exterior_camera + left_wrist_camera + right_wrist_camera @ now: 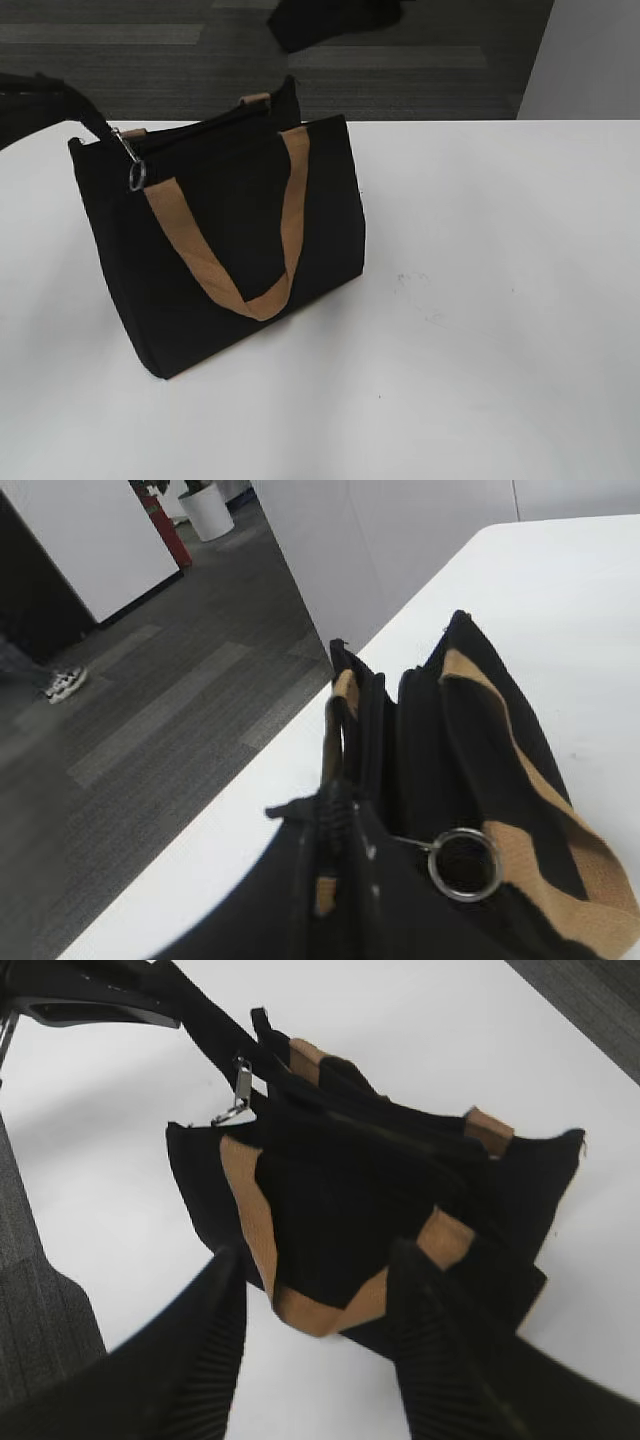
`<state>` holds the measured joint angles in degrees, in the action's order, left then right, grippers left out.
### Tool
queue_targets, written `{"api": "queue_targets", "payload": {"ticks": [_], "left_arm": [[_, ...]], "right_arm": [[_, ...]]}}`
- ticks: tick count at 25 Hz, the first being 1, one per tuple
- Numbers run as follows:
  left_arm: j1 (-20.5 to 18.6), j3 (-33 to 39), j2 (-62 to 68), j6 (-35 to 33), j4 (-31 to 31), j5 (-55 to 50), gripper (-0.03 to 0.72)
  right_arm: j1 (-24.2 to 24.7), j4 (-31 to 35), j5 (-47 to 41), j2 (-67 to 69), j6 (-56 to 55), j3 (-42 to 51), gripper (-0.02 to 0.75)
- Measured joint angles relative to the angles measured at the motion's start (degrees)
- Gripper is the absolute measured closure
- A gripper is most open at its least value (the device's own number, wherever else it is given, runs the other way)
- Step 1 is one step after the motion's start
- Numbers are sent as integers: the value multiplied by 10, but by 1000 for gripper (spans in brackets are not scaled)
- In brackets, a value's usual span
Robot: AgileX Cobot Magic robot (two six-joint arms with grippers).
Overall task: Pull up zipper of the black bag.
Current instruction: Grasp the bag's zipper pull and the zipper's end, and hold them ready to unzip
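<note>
The black bag (230,260) stands upright on the white table (500,300), with a tan handle hanging down its front. Its zipper (205,122) runs along the top edge. The silvery pull with a metal ring (135,172) hangs at the bag's left end, and also shows in the left wrist view (462,863) and the right wrist view (240,1085). My left gripper (98,125) is shut on the fabric at that end of the bag (335,805), right beside the pull. My right gripper (312,1255) is open and empty, hovering above the bag (350,1190).
The table's far edge (450,120) runs just behind the bag, with dark carpet floor (150,60) beyond it. A white partition wall (590,60) stands at the back right. A dark shape at the top of the exterior view (330,20) hangs above the bag.
</note>
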<state>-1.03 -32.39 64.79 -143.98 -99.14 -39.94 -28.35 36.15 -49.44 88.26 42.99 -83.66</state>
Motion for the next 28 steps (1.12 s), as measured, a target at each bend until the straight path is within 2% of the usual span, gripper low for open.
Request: {"api": "queue_targets", "payload": {"ticks": [10, 22, 28], "left_arm": [[0, 0, -36, 6, 10, 8, 657], [0, 0, -38, 7, 10, 9, 657], [0, 0, -40, 7, 11, 9, 657]], "right_arm": [[-73, 28, 87, 92, 6, -22, 379], [-93, 29, 98, 153, 180, -25, 379], [-93, 29, 51, 206, 187, -125, 379]]}}
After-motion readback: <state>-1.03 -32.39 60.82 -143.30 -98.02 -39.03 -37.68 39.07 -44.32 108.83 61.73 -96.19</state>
